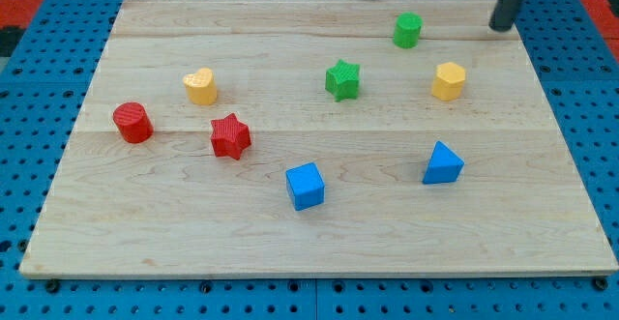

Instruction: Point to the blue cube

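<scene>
**Tip far from blue cube, top-right corner**

My tip (500, 26) sits at the wooden board's (145, 233) top-right corner, touching no block. It's a bare rod: nothing to open, close or hold.

Blue cube (306, 186) as landmark: it lies low on the board, about mid-width, well apart from my tip, which is far up and to the view's right of it.

Around the cube:
- red star (230, 135) up-left, near
- red cylinder (132, 123) further left
- yellow heart-like block (200, 86) up-left, beyond the star
- green star (341, 79) almost straight above
- blue wedge-shaped block (443, 163) to the right, slightly higher
- yellow hexagonal block (449, 81) and green cylinder (408, 30) up-right

The yellow hexagonal block lies close to the straight line between tip and cube; the green cylinder sits just left of my tip.
</scene>
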